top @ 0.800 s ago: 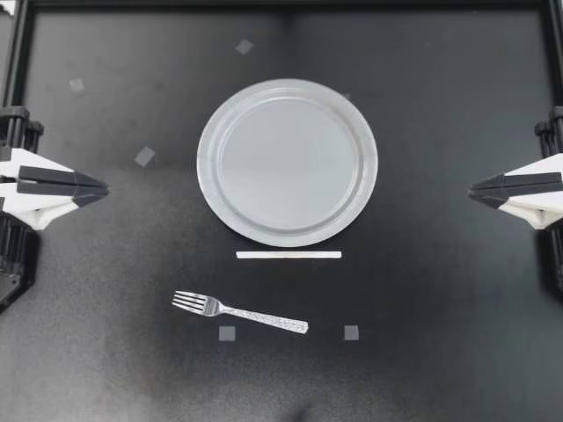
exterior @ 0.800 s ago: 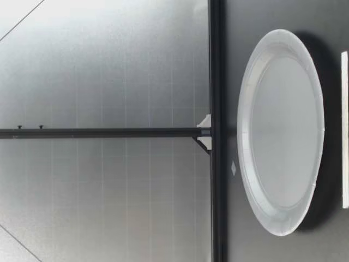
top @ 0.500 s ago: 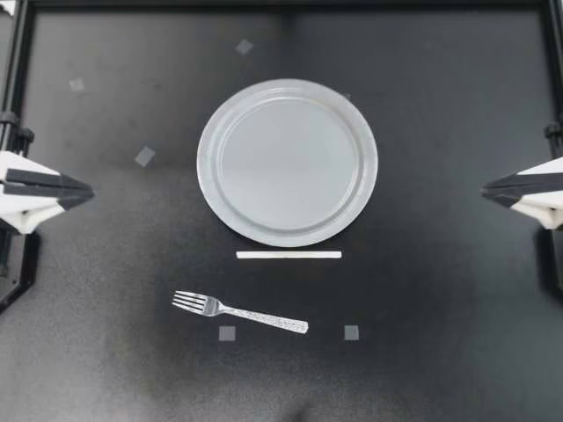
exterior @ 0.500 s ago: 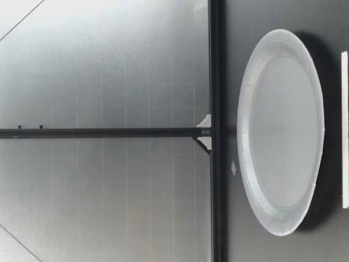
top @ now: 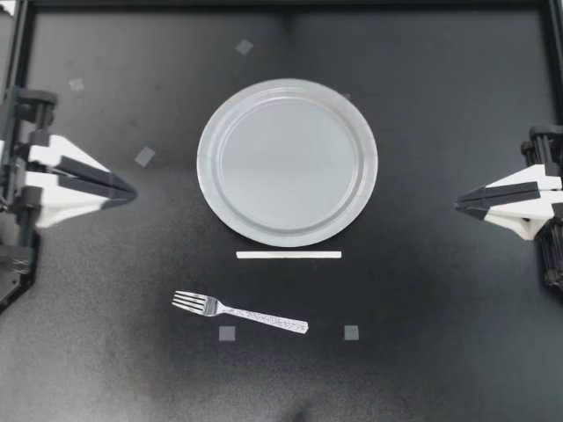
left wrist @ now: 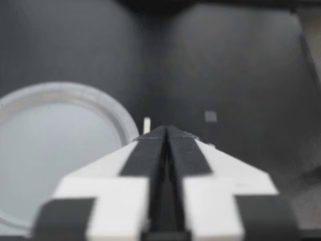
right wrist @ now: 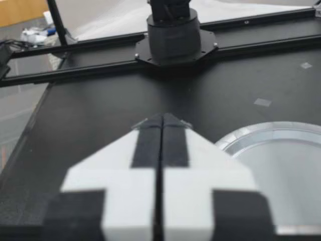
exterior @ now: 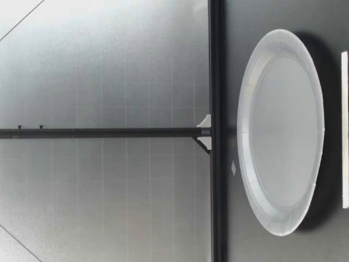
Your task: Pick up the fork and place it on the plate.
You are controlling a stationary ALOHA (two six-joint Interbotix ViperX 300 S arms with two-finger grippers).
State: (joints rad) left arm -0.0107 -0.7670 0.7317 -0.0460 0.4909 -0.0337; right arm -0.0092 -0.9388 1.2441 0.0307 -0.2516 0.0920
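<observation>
My left gripper point(top: 130, 190) sits at the desk's point(top: 422, 352) left edge, fingers pressed together, empty, pointing right w/ a slight tilt toward the near side. Fork point(top: 239, 312) lies flat to its right & nearer, on the near side of the plate point(top: 287, 163), white strip point(top: 288, 255) btwn them. Tines left, handle right, long axis approx left-right. Left arm looks the closer one. My right gripper point(top: 459, 204), also closed & empty, is at the right edge, well apart from the fork.

— Where's the fork point(top: 239, 313)?
— Lower centre-left, below the strip point(top: 288, 255), itself just under the plate point(top: 287, 163) at frame centre.
— And me?
— My left gripper point(top: 132, 191) at the left edge, my right gripper point(top: 457, 207) opposite.
</observation>
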